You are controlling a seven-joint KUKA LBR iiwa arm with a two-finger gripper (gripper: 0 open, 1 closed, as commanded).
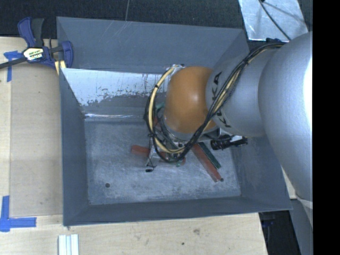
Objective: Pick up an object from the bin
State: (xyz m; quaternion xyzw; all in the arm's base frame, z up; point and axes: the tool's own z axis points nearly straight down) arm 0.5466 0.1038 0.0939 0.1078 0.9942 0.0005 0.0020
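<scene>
At the near side, the sloping front wall of the grey metal bin (159, 209) is seen bare, and just beyond it the scuffed, pale floor begins. A small dark speck (108, 185) is found on the floor towards the near left corner, well apart from everything else. Towards the near right, a bundle of thin sticks (211, 166), red and green, is laid slantwise on the floor, its upper end hidden under the robot's wrist.

Further in, about the middle of the floor, the dark tip of the jaws is seen at the floor or close above it; which of the two cannot be told. Whether the jaws are spread or pressed together cannot be told either, as they are masked by the cabling above them. Just to the left of that tip, a flat reddish-brown strip (140, 150) is laid on the floor, left of centre. Its right end is touching the tip or just beside it, and contact cannot be judged. This strip is the thing nearest the jaws.

To the right, behind the sticks, a small black and white object (229, 141) is seen beside the arm. Above the jaws, the wrist is capped by a rounded orange cover (186, 102), round which black and yellow cables (154, 110) are looped. The thick silver arm (276, 89) is extended in from the right across the bin's rim. Farthest off, the back wall (117, 86) is marked with dark scratches.
</scene>
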